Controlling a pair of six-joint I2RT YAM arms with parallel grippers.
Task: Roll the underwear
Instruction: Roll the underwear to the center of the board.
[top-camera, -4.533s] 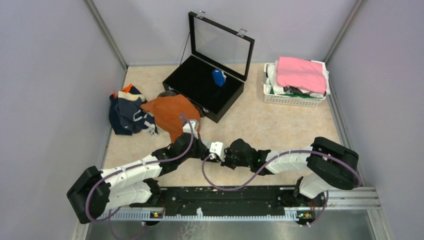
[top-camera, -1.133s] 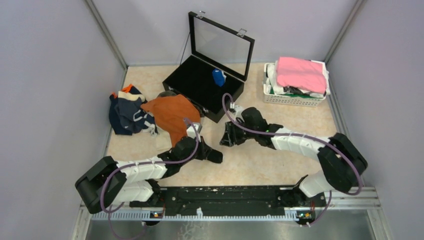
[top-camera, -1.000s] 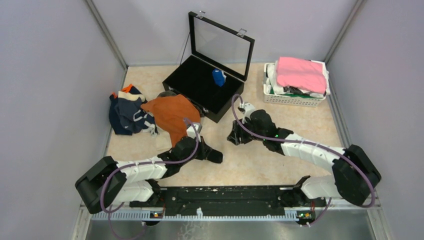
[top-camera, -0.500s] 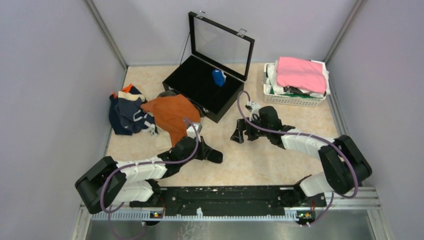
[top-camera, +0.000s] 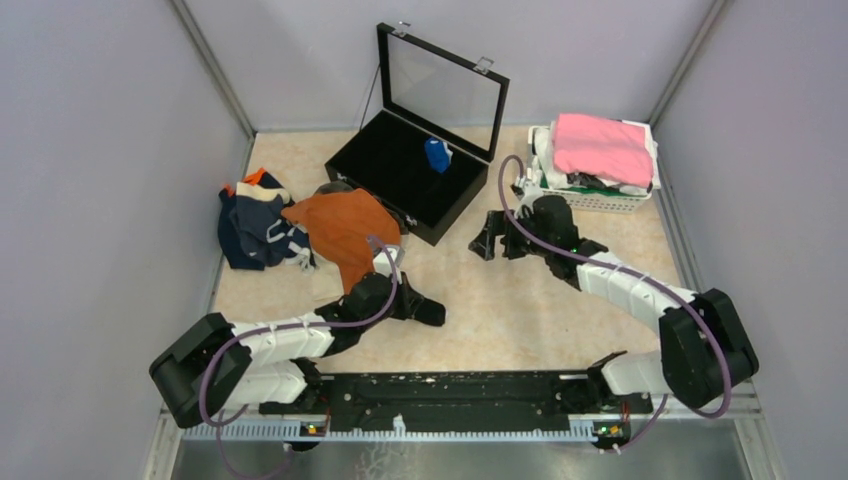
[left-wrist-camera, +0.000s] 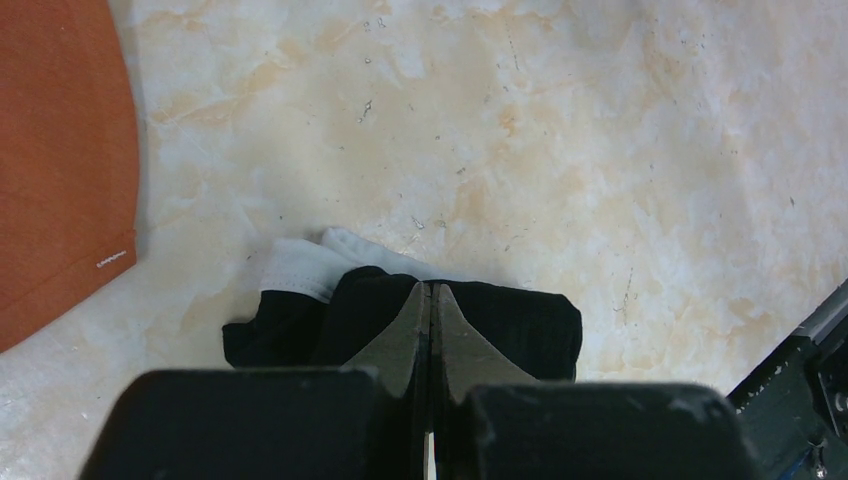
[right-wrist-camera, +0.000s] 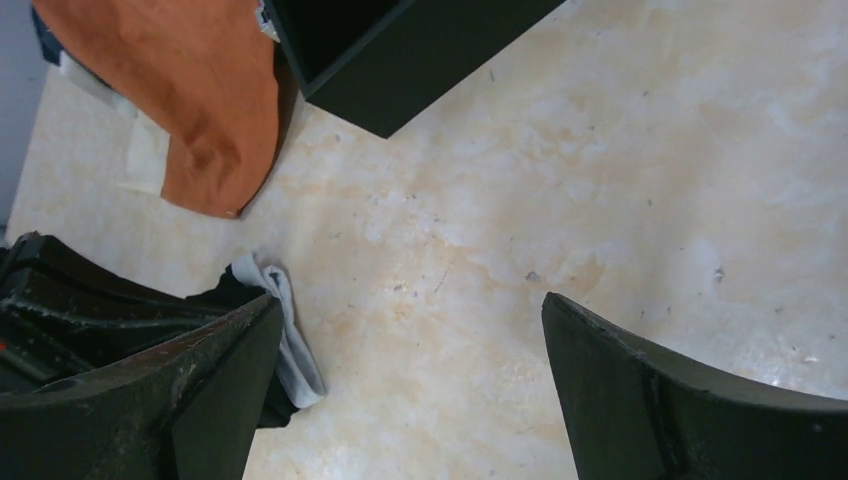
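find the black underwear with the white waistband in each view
top external: black underwear lower centre, right of the orange garment.
left wrist: bottom centre, under the left end effector.
right wrist: lower left, white band showing.
shared landmark: rust-orange underwear.

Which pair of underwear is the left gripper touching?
The black pair with the white waistband, bunched under the shut left gripper; the rust-orange pair lies spread apart, the blue one sits in the case.
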